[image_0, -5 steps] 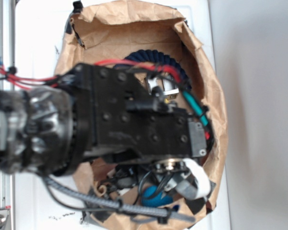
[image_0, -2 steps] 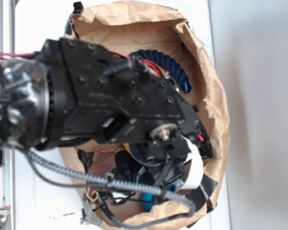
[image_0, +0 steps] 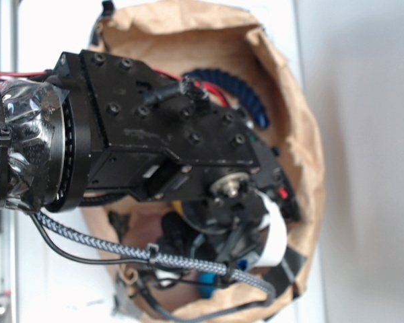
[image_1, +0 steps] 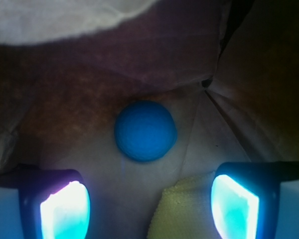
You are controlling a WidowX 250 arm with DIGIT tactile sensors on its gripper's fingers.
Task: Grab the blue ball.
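The blue ball [image_1: 145,130] lies on the floor of the brown paper bag [image_1: 89,89], in the middle of the wrist view. My gripper [image_1: 149,211] is open, its two glowing pads [image_1: 65,211] wide apart at the lower corners, with the ball just beyond the gap and touching neither. A corner of the yellow cloth [image_1: 182,211] lies between the pads, nearer the right one. In the exterior view the arm [image_0: 168,148] covers the bag's inside and hides part of the ball; the gripper's tips do not show there.
The bag's paper walls [image_0: 293,134] rise all round the arm. A dark navy twisted rope [image_0: 236,87] curves along the far inside of the bag. A braided cable [image_0: 141,252] hangs across the near side. White table [image_0: 363,168] lies to the right of the bag.
The arm has swung up and left across the bag and gone deeper inside. In the last stretch it barely moved.
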